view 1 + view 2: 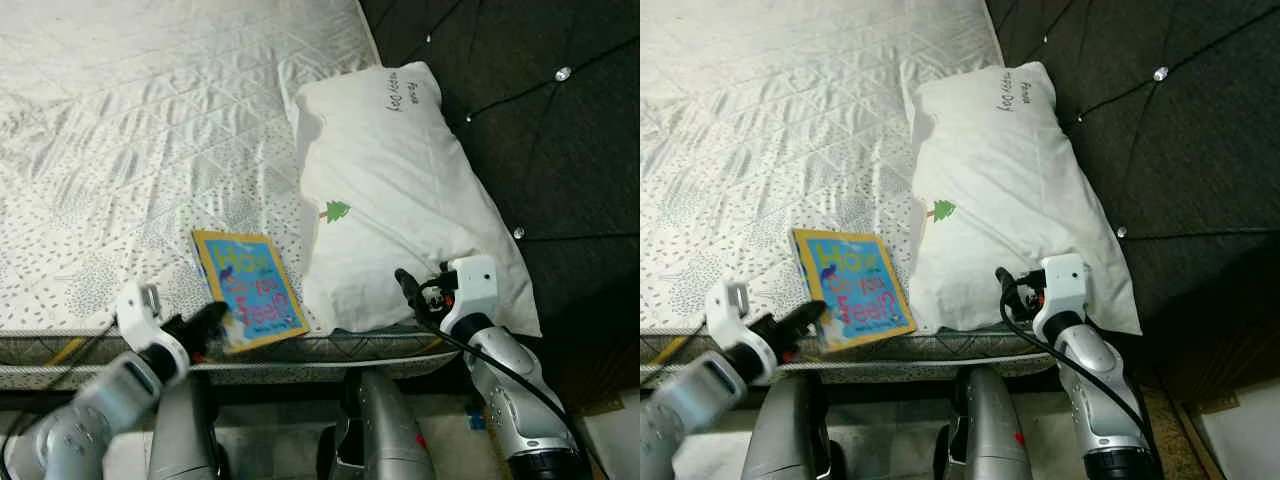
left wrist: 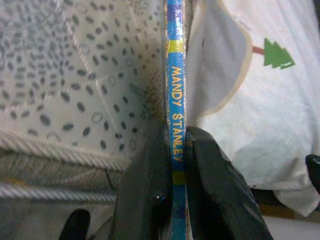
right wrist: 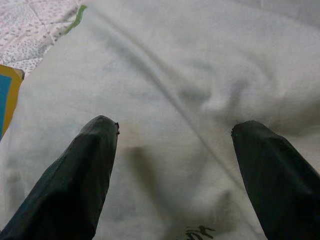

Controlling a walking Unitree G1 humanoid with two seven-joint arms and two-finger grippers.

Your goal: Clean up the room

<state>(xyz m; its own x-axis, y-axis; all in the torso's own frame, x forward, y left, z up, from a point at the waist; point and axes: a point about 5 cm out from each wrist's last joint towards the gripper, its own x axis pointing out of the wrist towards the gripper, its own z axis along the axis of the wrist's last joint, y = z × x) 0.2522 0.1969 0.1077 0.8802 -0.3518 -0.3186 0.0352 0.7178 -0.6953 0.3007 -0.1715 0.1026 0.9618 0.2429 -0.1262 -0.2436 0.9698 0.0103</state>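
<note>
The left pincer [image 1: 212,322] pinches the thin, stiff, light book [image 1: 250,289] at the bed's [image 1: 120,150] front edge. The right pincer [image 3: 175,135] is spread over the soft pillow [image 1: 400,190].

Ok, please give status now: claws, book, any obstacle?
Left claw shut on book at mattress edge. Right claw open over pillow. Pillow lies against the book's side.

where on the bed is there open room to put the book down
The quilted mattress lies bare left of the pillow and beyond the book. It is crowded at the near edge, where the left gripper pinches the book beside the pillow and the open right gripper hovers.
</note>
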